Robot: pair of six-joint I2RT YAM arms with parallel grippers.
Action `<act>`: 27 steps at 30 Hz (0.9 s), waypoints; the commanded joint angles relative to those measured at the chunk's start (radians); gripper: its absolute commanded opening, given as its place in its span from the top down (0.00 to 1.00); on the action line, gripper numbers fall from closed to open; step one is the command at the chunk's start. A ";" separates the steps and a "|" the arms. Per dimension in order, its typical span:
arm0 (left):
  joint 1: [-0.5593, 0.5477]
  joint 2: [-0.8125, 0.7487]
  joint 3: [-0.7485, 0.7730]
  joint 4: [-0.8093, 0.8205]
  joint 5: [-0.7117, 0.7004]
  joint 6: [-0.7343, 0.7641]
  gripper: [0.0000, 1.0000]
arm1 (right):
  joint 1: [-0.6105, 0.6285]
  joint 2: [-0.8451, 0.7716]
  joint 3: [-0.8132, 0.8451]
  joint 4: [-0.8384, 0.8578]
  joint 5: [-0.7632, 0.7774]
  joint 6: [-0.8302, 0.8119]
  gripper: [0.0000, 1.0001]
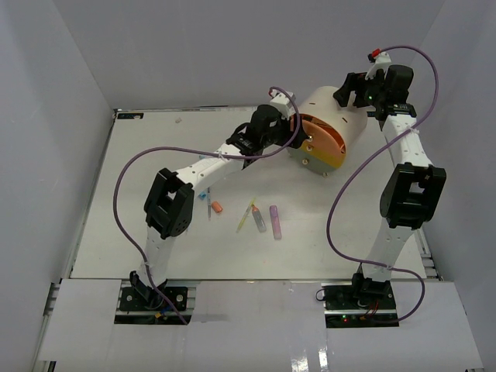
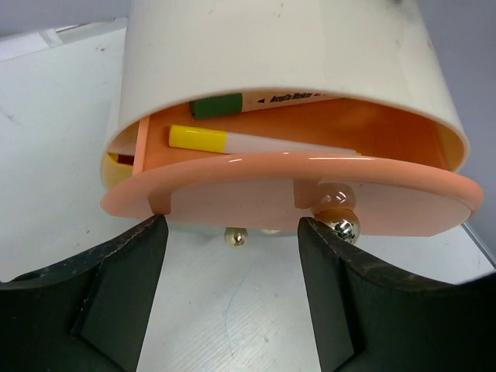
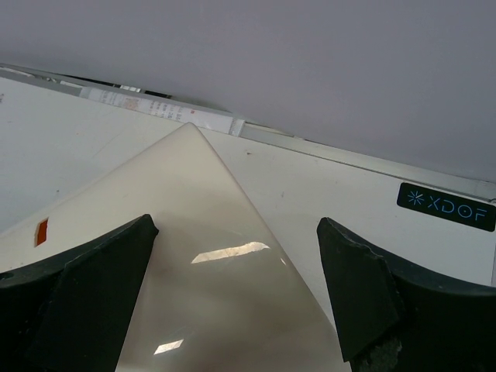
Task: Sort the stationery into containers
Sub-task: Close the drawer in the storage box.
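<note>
Bright, even light from above, soft shadows, glare on the cream cylinder (image 3: 225,252); close foregrounds perhaps slightly blurred.

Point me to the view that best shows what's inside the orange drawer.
Left wrist: it looks straight into the open orange drawer, showing a yellow-capped marker and a green-capped marker lying inside. Top external shows only the drawer's orange face, from afar. Right wrist shows just the cream cylinder, no drawer.
</note>
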 commanded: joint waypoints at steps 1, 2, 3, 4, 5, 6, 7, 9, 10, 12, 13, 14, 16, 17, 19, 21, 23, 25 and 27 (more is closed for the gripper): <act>-0.011 0.006 0.078 0.028 0.000 0.010 0.22 | 0.001 -0.008 -0.018 0.007 -0.029 -0.002 0.08; -0.011 0.023 0.102 0.028 -0.001 0.009 0.22 | 0.003 -0.008 -0.017 0.007 -0.029 -0.002 0.08; -0.009 0.031 0.112 0.028 -0.001 0.009 0.22 | 0.003 -0.010 -0.016 0.005 -0.031 -0.002 0.08; -0.009 0.046 0.122 0.031 -0.001 0.007 0.22 | 0.003 -0.010 -0.016 0.004 -0.029 -0.002 0.08; -0.011 0.055 0.142 0.031 0.003 0.004 0.22 | 0.003 -0.010 -0.017 0.004 -0.028 -0.002 0.08; -0.011 0.064 0.152 0.032 0.005 0.001 0.22 | 0.003 -0.010 -0.019 0.004 -0.028 -0.002 0.08; -0.011 0.074 0.161 0.031 0.005 0.001 0.22 | 0.001 -0.008 -0.018 0.004 -0.029 -0.002 0.08; -0.009 0.095 0.178 0.032 0.002 0.000 0.22 | 0.003 -0.010 -0.019 0.002 -0.032 -0.002 0.08; -0.011 0.101 0.182 0.034 -0.003 -0.002 0.22 | 0.003 -0.010 -0.022 0.004 -0.032 -0.002 0.08; -0.011 0.109 0.185 0.035 -0.016 -0.002 0.21 | 0.003 -0.017 -0.028 0.007 -0.024 -0.002 0.08; -0.011 0.112 0.185 0.034 -0.021 -0.002 0.21 | 0.003 -0.019 -0.036 0.007 -0.020 -0.002 0.08; -0.011 0.112 0.185 0.060 -0.024 0.000 0.21 | 0.003 -0.024 -0.040 0.007 -0.011 0.023 0.08; -0.011 0.118 0.191 0.067 -0.032 0.001 0.21 | 0.003 -0.034 -0.056 0.010 -0.005 0.024 0.08; -0.009 0.118 0.192 0.067 -0.035 0.001 0.21 | 0.003 -0.037 -0.060 0.010 0.002 0.026 0.08; -0.011 0.118 0.192 0.072 -0.033 0.006 0.20 | 0.003 -0.047 -0.067 0.008 0.002 0.027 0.08; -0.009 0.118 0.188 0.071 -0.035 0.007 0.20 | 0.003 -0.053 -0.077 0.007 0.005 0.037 0.07; -0.011 0.111 0.175 0.071 -0.033 0.013 0.19 | 0.003 -0.056 -0.077 -0.010 0.014 0.043 0.07; -0.009 0.097 0.153 0.075 -0.035 0.015 0.18 | 0.003 -0.068 -0.086 -0.018 0.012 0.046 0.07; -0.009 0.077 0.120 0.080 -0.033 0.023 0.17 | 0.003 -0.083 -0.111 -0.010 0.018 0.047 0.07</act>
